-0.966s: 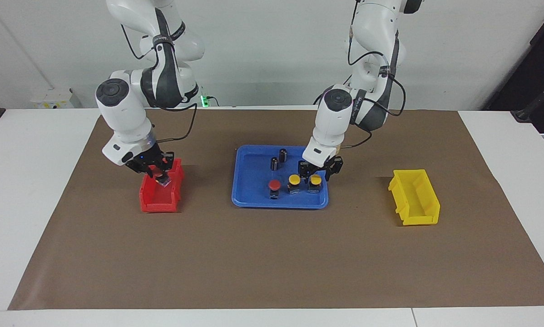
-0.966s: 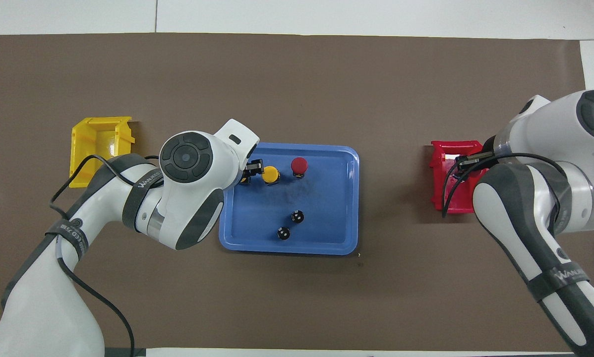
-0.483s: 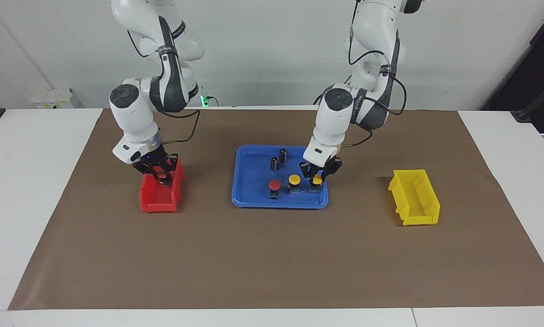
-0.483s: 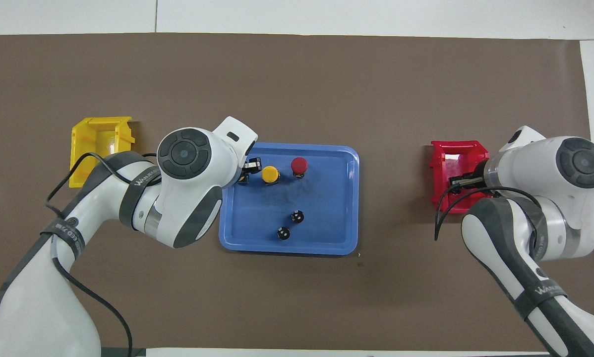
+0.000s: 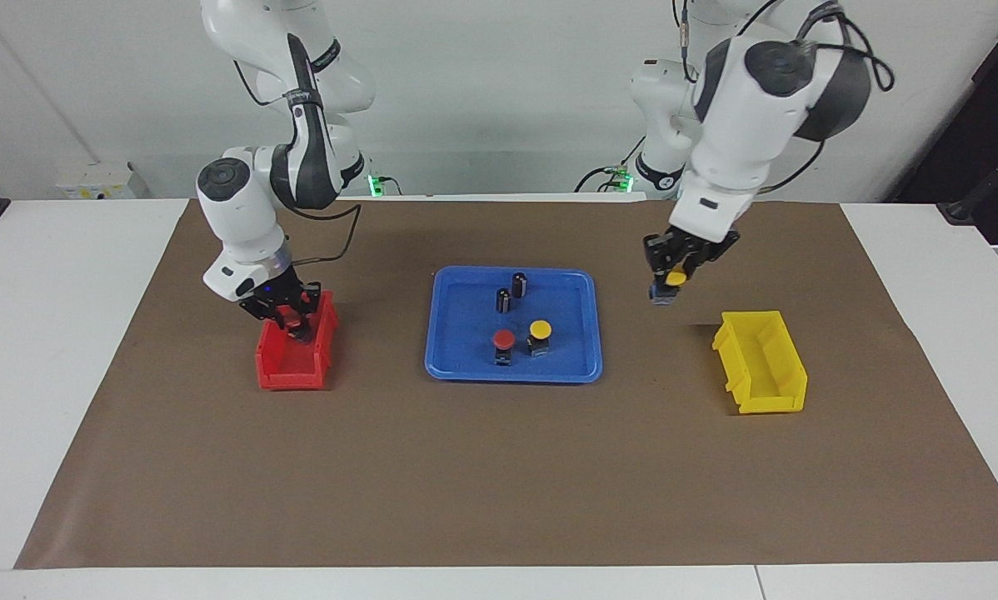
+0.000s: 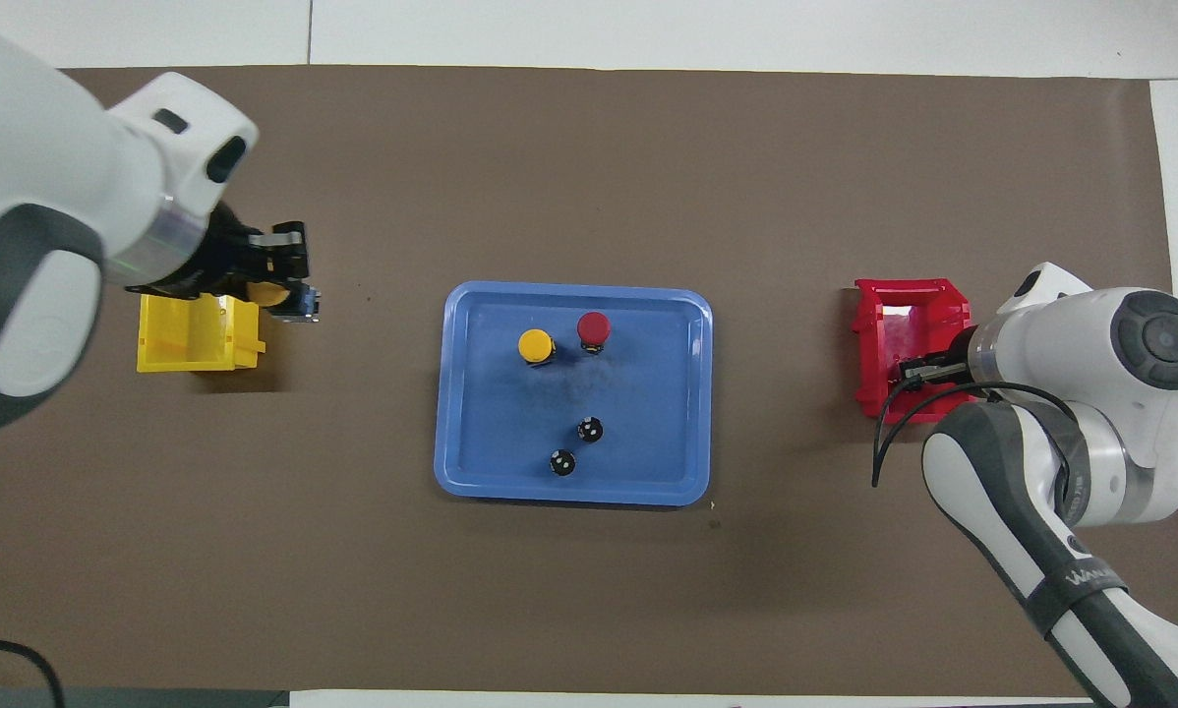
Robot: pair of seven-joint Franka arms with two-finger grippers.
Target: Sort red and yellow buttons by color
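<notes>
**Kid:** Left gripper (image 5: 671, 282) pinches a yellow button (image 5: 675, 277) up in the air. Why?

**Pal:** It goes in the yellow bin (image 5: 761, 367), just lower in the frame. The right gripper (image 5: 292, 319) dips into the red bin (image 5: 291, 379). I can't tell its grip. A red button (image 5: 504, 337) and another yellow one (image 5: 540, 329) wait on the tray (image 5: 466, 333), mid-frame.

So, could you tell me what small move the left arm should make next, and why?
Probably carry on sideways until it is over the yellow bin, then lower and release. The left gripper is shut on a yellow button, raised above the brown mat between the blue tray and that bin, so the button is not yet over it.
</notes>
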